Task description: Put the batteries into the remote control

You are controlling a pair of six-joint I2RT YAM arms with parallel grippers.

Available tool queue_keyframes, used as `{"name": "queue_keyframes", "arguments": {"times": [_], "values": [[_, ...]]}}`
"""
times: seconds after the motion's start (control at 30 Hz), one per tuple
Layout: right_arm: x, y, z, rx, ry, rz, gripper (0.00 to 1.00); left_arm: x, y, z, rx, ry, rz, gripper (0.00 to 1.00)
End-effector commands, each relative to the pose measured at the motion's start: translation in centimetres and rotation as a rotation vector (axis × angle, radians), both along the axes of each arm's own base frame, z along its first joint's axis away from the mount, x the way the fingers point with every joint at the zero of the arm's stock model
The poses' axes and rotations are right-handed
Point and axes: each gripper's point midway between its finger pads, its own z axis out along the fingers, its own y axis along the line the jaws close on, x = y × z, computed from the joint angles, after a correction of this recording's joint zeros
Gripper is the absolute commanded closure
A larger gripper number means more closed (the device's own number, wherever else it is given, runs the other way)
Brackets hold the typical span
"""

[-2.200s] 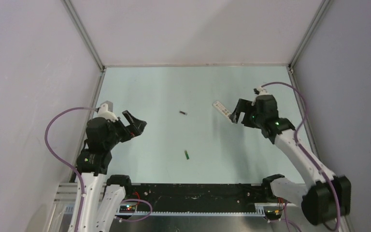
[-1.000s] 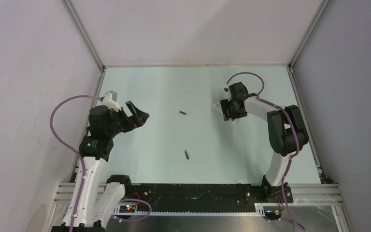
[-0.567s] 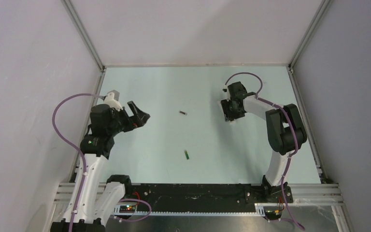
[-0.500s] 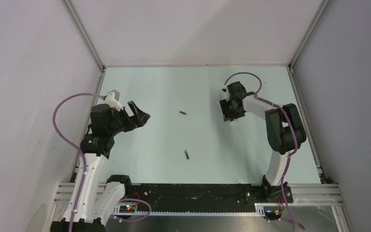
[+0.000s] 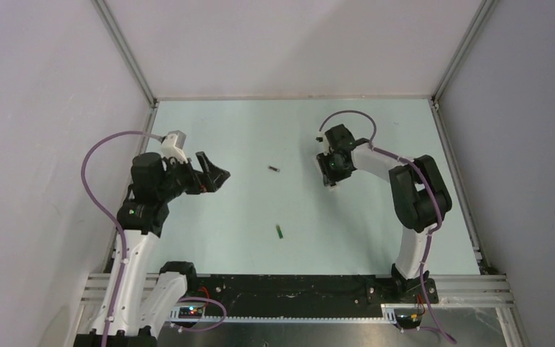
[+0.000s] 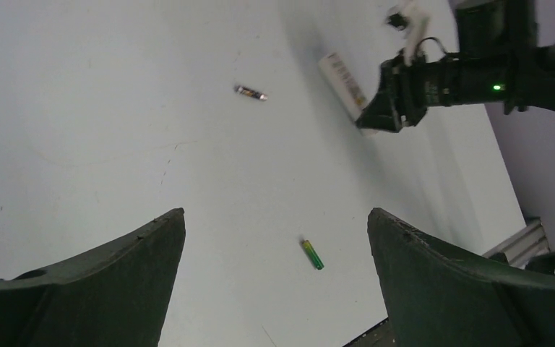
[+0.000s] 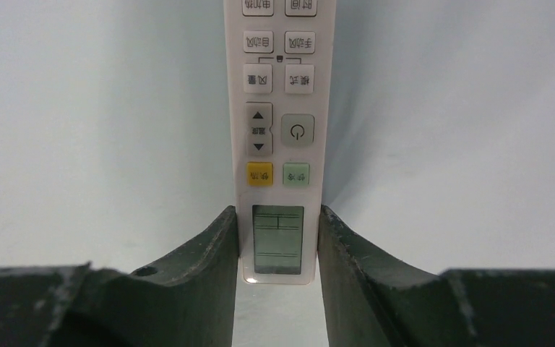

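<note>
Pale green table (image 5: pixel 246 137). Right gripper (image 7: pixel 278 217): fingers pressed against remote control (image 7: pixel 278 144), just right of centre. Left gripper (image 6: pixel 274 213): fingers wide. Blackish battery (image 5: pixel 274 169) mid-table; green battery (image 5: pixel 280 230) nearer.

Right tool (image 7: pixel 278 220) clamps remote control (image 7: pixel 280 108) — display end gripped, buttons facing camera.

Two batteries (image 6: pixel 250 92) (one green, one seemingly blackish), one remote control (image 7: pixel 277 108).

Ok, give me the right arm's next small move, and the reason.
Probably lift the remote control slightly: the right gripper appears closed on its long edges at the display end, buttons up on the table, while the blackish battery and green battery lie loose.
</note>
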Motion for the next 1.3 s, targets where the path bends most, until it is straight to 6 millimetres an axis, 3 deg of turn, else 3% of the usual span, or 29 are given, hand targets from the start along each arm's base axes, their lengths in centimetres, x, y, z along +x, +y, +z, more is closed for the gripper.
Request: {"name": "queue_keyframes", "arguments": {"times": [0.0,0.13,0.27,0.43,0.6,0.7,0.83,1.13,1.27], "values": [[-1.5,6.6,6.4,0.215,-0.048,0.068,0.68,-0.7,-1.6,5.8,0.02,-0.233,-0.143,0.02],[-5.1,11.4,12.0,0.449,-0.026,0.188,0.69,-1.4,-3.1,7.2,0.008,-0.283,-0.241,0.02],[-9.6,14.5,17.0,0.631,0.001,0.357,0.69,-1.3,-3.8,8.1,0.004,-0.293,-0.282,0.02],[-14.7,16.3,22.5,0.817,0.041,0.539,0.68,-1.3,-5.3,9.7,-0.095,-0.246,-0.31,0.02],[-19.5,17.6,27.2,1.007,0.125,0.724,0.69,-3.6,-7.8,12.3,-0.202,-0.237,-0.447,0.02],[-21.6,18.3,28.6,1.052,0.15,0.801,0.69,-4.2,-8.3,12.5,-0.217,-0.232,-0.472,0.02],[-22.9,19.1,29.8,1.099,0.174,0.848,0.69,-4.3,-8.5,12.4,-0.244,-0.201,-0.467,0.02],[-23.6,19.5,31.7,1.176,0.196,0.912,0.69,-6.4,-9.1,12.5,-0.302,-0.161,-0.543,0.01],[-23.7,19.7,32.0,1.195,0.228,0.918,0.7,-7.4,-9.3,13.3,-0.327,-0.161,-0.566,0.07]]}}
